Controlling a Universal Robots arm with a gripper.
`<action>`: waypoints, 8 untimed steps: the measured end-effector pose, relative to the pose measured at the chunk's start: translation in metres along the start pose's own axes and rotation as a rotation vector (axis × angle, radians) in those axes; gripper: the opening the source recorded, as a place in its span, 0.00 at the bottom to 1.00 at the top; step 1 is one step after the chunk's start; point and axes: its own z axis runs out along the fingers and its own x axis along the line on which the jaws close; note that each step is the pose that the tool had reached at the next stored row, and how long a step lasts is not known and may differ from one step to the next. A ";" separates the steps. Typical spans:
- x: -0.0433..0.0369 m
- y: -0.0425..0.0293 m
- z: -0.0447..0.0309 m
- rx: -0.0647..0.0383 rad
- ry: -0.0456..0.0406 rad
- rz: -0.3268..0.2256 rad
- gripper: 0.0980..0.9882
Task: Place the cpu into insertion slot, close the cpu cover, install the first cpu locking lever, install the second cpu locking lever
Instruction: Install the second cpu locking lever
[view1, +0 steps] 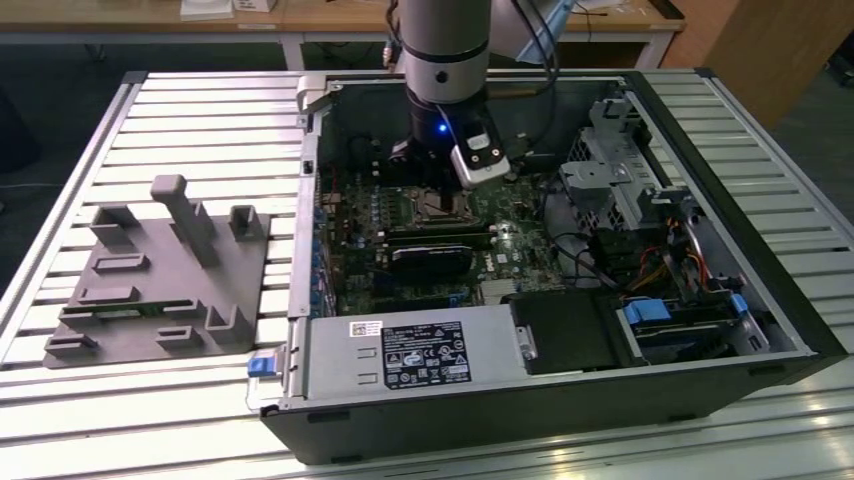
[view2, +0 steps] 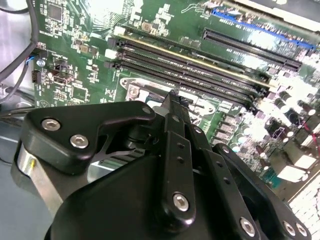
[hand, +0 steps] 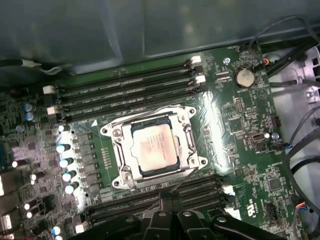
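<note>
Grey-topped cpu (hand: 154, 149) seated in the insertion slot (hand: 118, 132), cpu cover (hand: 186, 145) down around it.
I see my gripper (view2: 172, 97) low over the green motherboard (hand: 235, 125), its tips just beside the socket next to the black memory slots (hand: 130, 90); its fingers are closed.

Arm (view1: 445, 50), one, silver, vertical, wrist down with a blue light lit; gripper (view1: 430, 190), black, at its low end, linkage and bolted finger arms converging to a narrow tip (view2: 172, 95) in the second wrist view.
</note>
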 end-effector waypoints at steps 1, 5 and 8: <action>0.0005 -0.0005 0.0004 -0.001 0.0004 -0.008 0.01; 0.0026 -0.0014 0.0025 -0.005 0.0032 -0.054 0.01; 0.0047 -0.0026 0.0048 -0.008 0.0050 -0.084 0.01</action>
